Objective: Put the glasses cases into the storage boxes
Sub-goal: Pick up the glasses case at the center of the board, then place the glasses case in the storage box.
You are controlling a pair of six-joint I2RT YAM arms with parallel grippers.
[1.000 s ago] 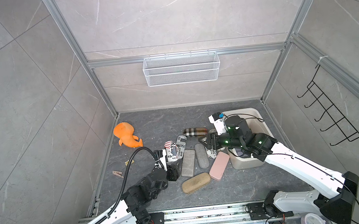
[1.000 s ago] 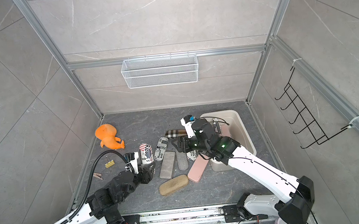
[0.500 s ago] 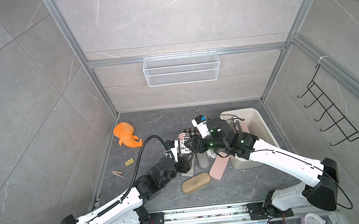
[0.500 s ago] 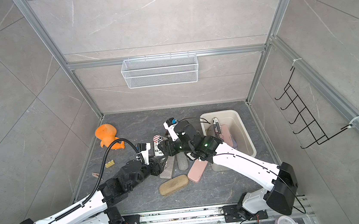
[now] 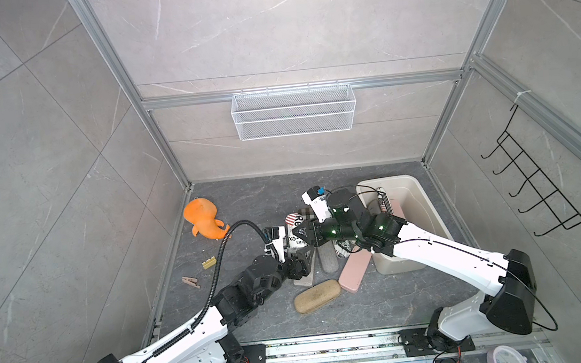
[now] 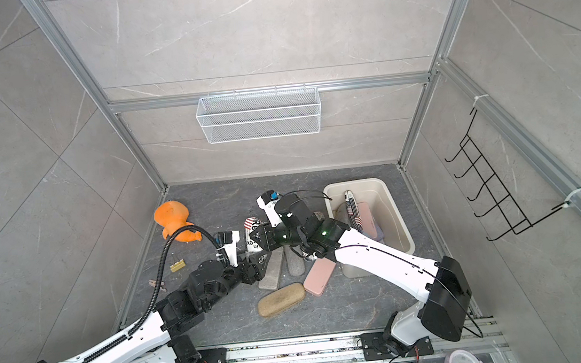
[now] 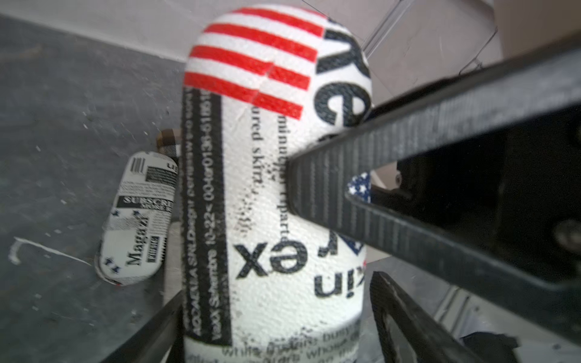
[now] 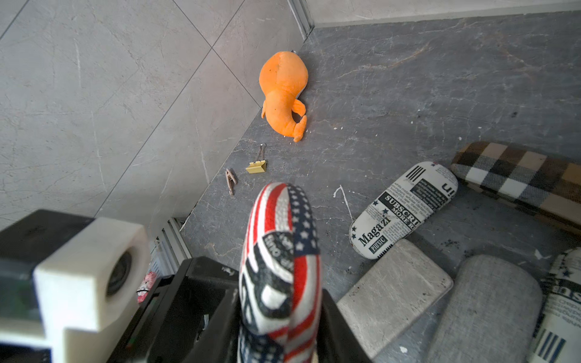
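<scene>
Well, saw the storage box [image 5: 390,179] just behind the right end effector [image 5: 306,231], the nearer one. Found it pinching the flag-print case [image 7: 267,220], long side pointing at the back wall [image 5: 285,26], not the box; left end effector [image 5: 303,257] spread round it.

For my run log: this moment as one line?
left gripper: open around flag-print case | right gripper: shut on flag-print case | tub: partly filled

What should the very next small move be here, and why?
Probably the left hand should back straight away. It stands open on either side of the flag-print case, while the right hand is pinched on that same case. With the left hand clear, the right could likely carry the case over to the cream tub without snagging.
</scene>
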